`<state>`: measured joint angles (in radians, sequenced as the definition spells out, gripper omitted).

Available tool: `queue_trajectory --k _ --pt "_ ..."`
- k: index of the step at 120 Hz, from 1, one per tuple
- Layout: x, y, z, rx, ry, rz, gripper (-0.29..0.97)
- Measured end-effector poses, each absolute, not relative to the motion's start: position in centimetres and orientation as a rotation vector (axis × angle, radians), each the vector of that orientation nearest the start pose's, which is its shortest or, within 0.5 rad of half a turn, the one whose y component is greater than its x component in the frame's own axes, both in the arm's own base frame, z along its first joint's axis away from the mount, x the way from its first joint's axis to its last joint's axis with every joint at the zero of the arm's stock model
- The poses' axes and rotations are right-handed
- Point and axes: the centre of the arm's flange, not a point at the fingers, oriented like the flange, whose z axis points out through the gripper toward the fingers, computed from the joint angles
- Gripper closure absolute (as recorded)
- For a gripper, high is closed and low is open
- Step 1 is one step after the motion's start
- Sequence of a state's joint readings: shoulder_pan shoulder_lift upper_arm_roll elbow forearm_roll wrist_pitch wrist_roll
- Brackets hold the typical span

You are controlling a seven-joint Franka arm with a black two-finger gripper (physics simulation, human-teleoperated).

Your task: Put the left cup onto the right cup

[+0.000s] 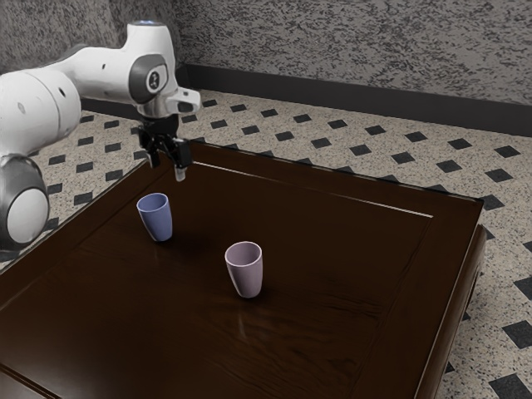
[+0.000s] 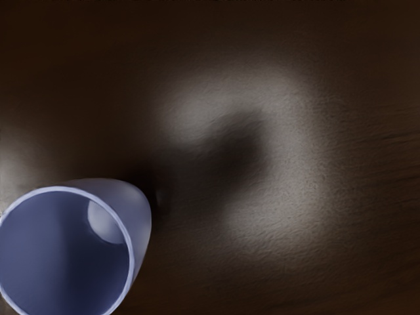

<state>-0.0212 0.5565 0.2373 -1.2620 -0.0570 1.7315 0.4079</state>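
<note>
In the exterior view a dark wooden table (image 1: 349, 274) with a raised rim stands on a speckled floor (image 1: 399, 141) set with black diamond tiles. A grey speckled wall (image 1: 349, 41) with a dark skirting runs behind it. The white arm (image 1: 83, 83) comes in from the exterior view's left. Two cups stand upright on the table, well apart from each other: the blue cup (image 1: 155, 216) toward the exterior view's left, and the lilac cup (image 1: 244, 268) toward its right and nearer the camera. The stretch between them is polished wood with a faint sheen.

The gripper (image 1: 166, 166) hangs above the table near its far rim, with its fingers pointing down and standing apart (air between them). The blue cup stands below the jaws and a little nearer the camera, clear of both fingers. The lilac cup is well apart from the gripper.

In the wrist view the blue cup's open mouth faces the camera, with its pale rim and blue inside showing. It lies off to one side of the hand, not straight beneath it. Beside it the wood carries a pale glare and a dark patch of shadow.
</note>
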Motion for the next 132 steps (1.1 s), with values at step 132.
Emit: queue_trajectory --k 132 --pt "71.1 14.7 32.3 -3.126 0.196 0.224 0.0"
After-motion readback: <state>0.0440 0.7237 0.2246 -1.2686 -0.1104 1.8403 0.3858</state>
